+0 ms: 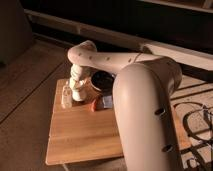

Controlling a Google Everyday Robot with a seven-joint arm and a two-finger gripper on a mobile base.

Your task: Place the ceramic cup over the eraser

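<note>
The cup (78,94) hangs upright above the table (85,137), near its far left corner. It is white and glossy, and my gripper (77,86) comes down on it from above. My fingers are pressed together, and they seem to pinch the cup at its top, but the exact place of contact is hidden by my own wrist.

Just left of the cup there is a pale, tall thing (66,95), maybe a small bottle; I cannot tell if it touches the cup. To the right of the cup, and a little nearer to the camera, lies a small orange and grey thing (102,103), flat on the wood. I cannot say for sure if this is the eraser. Behind it, toward the far edge of the table, sits 1 dark round bowl (102,80), wider than the cup.

My arm (145,100) reaches from the right, bends at the elbow to the right of the bowl and goes down to the cup. Its big near part covers the right side of the table. The table is of light wood and stands on a brown floor (25,100).
</note>
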